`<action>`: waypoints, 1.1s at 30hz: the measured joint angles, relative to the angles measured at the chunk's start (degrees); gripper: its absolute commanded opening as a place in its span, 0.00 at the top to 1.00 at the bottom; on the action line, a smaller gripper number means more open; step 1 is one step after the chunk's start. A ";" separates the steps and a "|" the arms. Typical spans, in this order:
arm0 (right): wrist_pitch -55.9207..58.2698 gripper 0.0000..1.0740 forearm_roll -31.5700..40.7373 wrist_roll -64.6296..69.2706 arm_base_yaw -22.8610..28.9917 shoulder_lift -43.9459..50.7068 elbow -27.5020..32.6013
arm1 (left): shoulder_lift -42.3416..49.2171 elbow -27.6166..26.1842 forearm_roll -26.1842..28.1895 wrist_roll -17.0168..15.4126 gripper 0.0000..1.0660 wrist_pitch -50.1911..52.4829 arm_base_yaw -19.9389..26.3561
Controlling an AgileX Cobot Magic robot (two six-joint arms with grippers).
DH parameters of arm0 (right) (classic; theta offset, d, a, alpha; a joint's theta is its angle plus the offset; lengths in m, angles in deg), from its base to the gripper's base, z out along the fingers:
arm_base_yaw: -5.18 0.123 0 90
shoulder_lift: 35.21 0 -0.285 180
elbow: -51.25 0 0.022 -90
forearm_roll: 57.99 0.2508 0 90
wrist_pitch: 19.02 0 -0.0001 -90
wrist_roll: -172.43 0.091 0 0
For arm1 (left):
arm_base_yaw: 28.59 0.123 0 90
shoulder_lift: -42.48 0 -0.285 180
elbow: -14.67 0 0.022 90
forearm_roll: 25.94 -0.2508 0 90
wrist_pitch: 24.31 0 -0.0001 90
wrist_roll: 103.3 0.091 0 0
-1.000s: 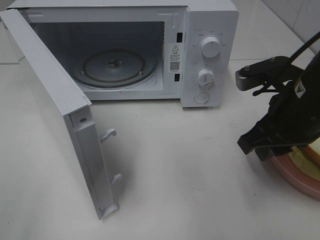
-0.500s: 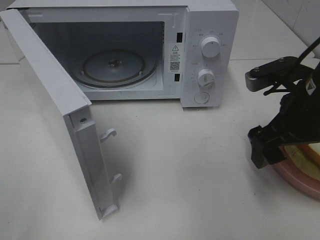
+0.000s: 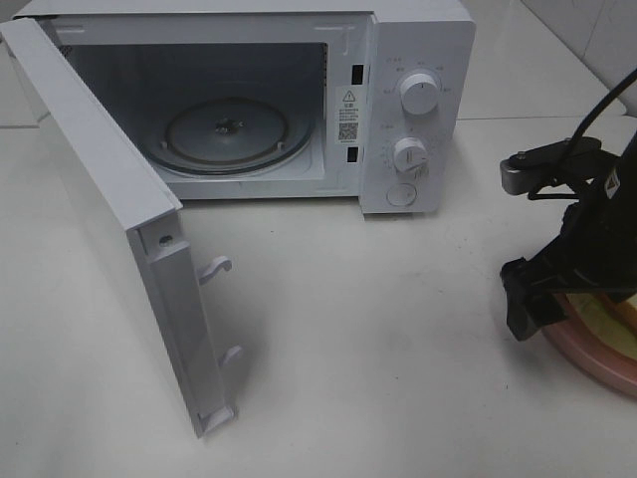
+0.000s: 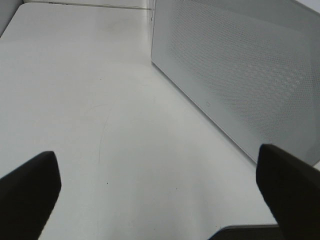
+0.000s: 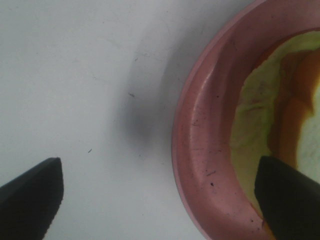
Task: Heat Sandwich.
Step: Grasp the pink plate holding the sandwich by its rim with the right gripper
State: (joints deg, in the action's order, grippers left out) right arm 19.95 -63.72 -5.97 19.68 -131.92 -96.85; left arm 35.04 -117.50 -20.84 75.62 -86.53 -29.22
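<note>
As your left gripper (image 4: 157, 187) hangs open, your right gripper (image 5: 157, 195) gapes over pink plate (image 5: 200, 150) and sandwich (image 5: 257, 115) at four o'clock.

My right arm (image 3: 587, 244) is black from end to end, a chunky, angular build with hard edges. Its top is black too. A thin black cable (image 3: 600, 103) curves off from the arm. On the side of the arm there is a small white label (image 3: 609, 181), too tiny to read. My right claw (image 5: 160, 200) ends in two matte black fingers (image 5: 30, 197), blunt wedges with slanted tips. My left claw (image 4: 160, 195) has the same plain black fingers (image 4: 27, 192), with a dark strip (image 4: 247, 232) of my body between them.
</note>
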 measured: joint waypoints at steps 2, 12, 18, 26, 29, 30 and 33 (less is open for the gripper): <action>-1.09 0.10 0.00 0.00 -0.52 -1.03 0.00 | 0.00 0.00 0.00 0.00 0.06 0.00 0.00; -4.24 0.12 0.23 0.00 -2.23 -7.22 0.00 | 0.00 0.00 0.00 0.00 0.06 0.00 0.00; -5.67 0.13 0.23 -0.52 -2.23 -10.71 -0.06 | 0.00 0.00 0.00 0.00 0.06 0.00 0.00; -6.19 0.23 0.23 -1.09 -2.23 -12.95 -0.06 | 0.00 0.00 0.00 0.00 0.06 0.00 0.00; -6.19 0.38 0.23 -1.09 -2.23 -12.95 -0.06 | 0.00 0.00 0.00 0.00 0.06 0.00 0.00; -6.19 0.42 0.23 -1.09 -2.23 -12.95 -0.06 | 0.00 0.00 0.00 0.00 0.06 0.00 0.00; -6.19 0.58 0.17 -1.09 -2.23 -12.95 -0.06 | 0.00 0.00 0.00 0.00 0.06 0.00 0.00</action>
State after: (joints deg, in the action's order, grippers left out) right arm 13.76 -63.55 -7.05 17.45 -144.87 -96.91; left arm 35.04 -117.50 -20.84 75.62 -86.53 -29.22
